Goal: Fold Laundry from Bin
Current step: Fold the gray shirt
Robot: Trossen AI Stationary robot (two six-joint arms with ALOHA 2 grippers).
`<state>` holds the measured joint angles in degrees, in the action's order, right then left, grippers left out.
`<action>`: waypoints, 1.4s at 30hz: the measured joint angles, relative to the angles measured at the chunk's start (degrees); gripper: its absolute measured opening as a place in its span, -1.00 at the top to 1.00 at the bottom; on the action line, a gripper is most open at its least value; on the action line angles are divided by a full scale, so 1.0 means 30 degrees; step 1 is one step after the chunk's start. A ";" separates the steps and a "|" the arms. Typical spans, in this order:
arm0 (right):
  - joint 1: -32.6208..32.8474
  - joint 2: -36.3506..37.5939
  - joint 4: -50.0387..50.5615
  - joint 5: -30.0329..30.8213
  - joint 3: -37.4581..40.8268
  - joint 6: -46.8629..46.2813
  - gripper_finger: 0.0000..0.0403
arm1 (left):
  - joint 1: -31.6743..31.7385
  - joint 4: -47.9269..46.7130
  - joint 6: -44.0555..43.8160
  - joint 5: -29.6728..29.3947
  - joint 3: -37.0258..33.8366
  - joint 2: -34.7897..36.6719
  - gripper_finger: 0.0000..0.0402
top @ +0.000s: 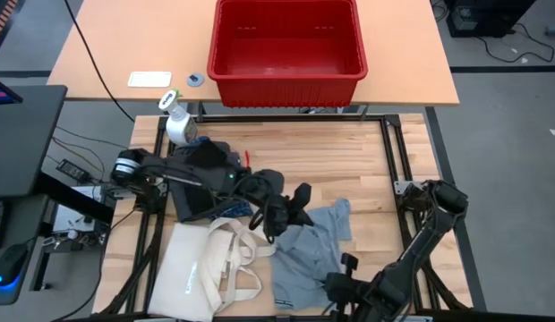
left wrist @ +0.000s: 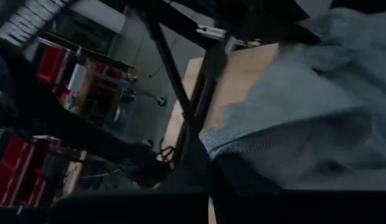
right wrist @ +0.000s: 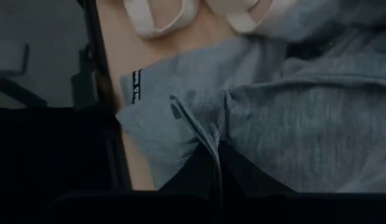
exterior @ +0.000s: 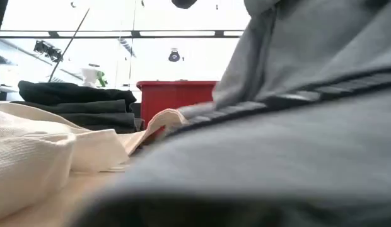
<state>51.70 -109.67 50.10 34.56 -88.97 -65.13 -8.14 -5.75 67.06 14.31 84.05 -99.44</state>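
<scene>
A soft light grey garment is held up over the wooden table, close to its near edge and a bit right of the middle. The left gripper is shut tight on the top edge of this grey cloth. The right gripper is at the near edge of the table, and its fingers are closed on a fold of the same grey cloth.

Just left of the grey garment lies a cream canvas tote bag with long handles, touching the cloth. Behind the bag, by the left edge, sits a pile of dark folded clothes. A white spray bottle stands at the far left corner.

The big red plastic bin sits well apart on another table behind. Its inside looks empty.
</scene>
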 joint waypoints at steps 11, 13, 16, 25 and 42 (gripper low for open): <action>0.0794 -0.0160 -0.0220 -0.5202 0.2730 -0.4360 0.60 | 0.0077 0.2359 -0.1182 0.0002 0.0000 -0.1885 0.90; 0.0794 -0.0175 -0.0073 -0.6569 0.3099 -0.5352 0.43 | 0.0108 0.2637 -0.1438 -0.0445 -0.0022 -0.2322 0.86; 0.0794 -0.0211 0.0446 -0.7552 0.3155 -0.6579 0.20 | 0.0328 0.2977 -0.1795 -0.1205 0.0000 -0.3065 0.76; 0.1220 -0.0211 -0.0305 -1.0369 0.3045 -0.8440 -0.21 | 0.1054 0.2714 -0.4255 -0.1421 -0.0022 -0.3152 -0.01; 0.3314 0.0318 -0.2182 -1.2193 0.3038 -1.4406 -0.14 | 0.1582 0.5147 -0.7389 -0.0751 -0.0015 -0.2003 -0.72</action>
<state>61.65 -108.71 43.55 -2.01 -79.85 -108.35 -3.39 9.69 44.90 12.05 84.01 -105.45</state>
